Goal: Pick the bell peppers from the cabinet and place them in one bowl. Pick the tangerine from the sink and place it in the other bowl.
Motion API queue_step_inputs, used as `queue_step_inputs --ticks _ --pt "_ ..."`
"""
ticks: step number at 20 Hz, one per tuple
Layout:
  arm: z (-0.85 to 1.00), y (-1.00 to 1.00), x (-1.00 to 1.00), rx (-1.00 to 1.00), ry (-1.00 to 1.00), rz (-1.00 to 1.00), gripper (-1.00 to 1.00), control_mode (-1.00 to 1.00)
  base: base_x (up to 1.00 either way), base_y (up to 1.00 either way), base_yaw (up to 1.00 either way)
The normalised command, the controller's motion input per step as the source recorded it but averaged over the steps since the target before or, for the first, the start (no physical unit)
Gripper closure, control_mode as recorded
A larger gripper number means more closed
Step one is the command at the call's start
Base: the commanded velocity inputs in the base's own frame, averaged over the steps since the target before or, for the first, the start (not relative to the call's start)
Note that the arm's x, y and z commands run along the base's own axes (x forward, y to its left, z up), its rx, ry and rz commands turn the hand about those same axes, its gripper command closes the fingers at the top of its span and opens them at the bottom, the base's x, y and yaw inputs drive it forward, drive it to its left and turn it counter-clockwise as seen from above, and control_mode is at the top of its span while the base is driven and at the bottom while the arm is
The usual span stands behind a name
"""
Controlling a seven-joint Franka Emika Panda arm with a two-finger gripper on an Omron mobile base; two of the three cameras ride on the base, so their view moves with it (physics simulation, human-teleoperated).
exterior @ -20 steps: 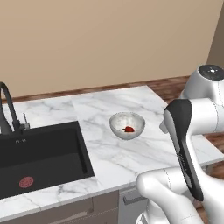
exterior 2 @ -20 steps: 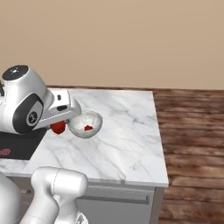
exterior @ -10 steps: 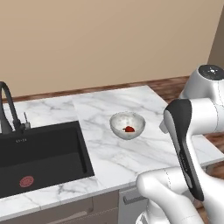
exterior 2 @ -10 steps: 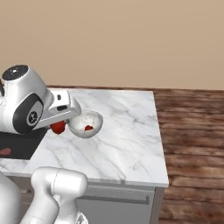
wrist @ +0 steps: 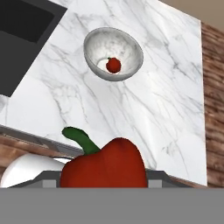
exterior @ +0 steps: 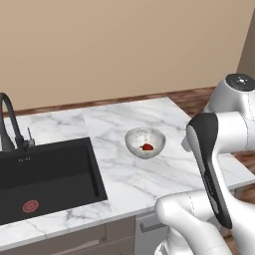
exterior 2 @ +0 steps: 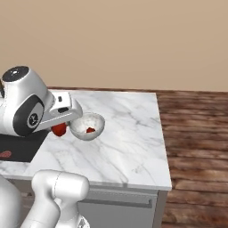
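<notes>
A glossy red bell pepper (wrist: pixel 105 165) with a dark green stem sits between my gripper's fingers in the hand view. My gripper (exterior 2: pixel 59 128) is shut on this pepper (exterior 2: pixel 58 130), above the counter just left of the white-grey speckled bowl (exterior 2: pixel 95 121). That bowl (exterior: pixel 135 137) stands on the marble counter, and a second small red pepper (wrist: pixel 113 65) lies inside it (wrist: pixel 94 46). The black sink (exterior: pixel 50 169) with its pinkish-red drain (exterior: pixel 31 205) is to the left of the bowl. The cabinet, the tangerine and the other bowl are out of view.
A black gooseneck tap (exterior: pixel 10 119) rises behind the sink. The marble counter (exterior 2: pixel 129 142) ends at its right edge over a wooden floor (exterior 2: pixel 196 133). A beige wall runs behind the counter.
</notes>
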Motion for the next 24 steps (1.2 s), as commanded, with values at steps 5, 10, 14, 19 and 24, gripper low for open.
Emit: queue_step_inputs --ticks 5,10,14,19,24 --pt "0.00 0.05 0.56 0.00 0.05 0.00 1.00 -1.00 0.00 0.00 0.00" --pt "0.00 -0.02 0.71 0.00 0.11 0.00 1.00 -1.00 0.00 0.00 0.00" --pt "0.00 -0.16 0.46 0.00 0.10 0.05 1.00 -1.00 0.00 0.00 0.00" --pt "0.00 0.00 0.72 0.00 0.00 -0.09 1.00 -1.00 0.00 0.00 0.00" --pt "-0.02 0.15 0.74 0.00 0.00 -0.18 1.00 -1.00 0.00 0.00 0.00"
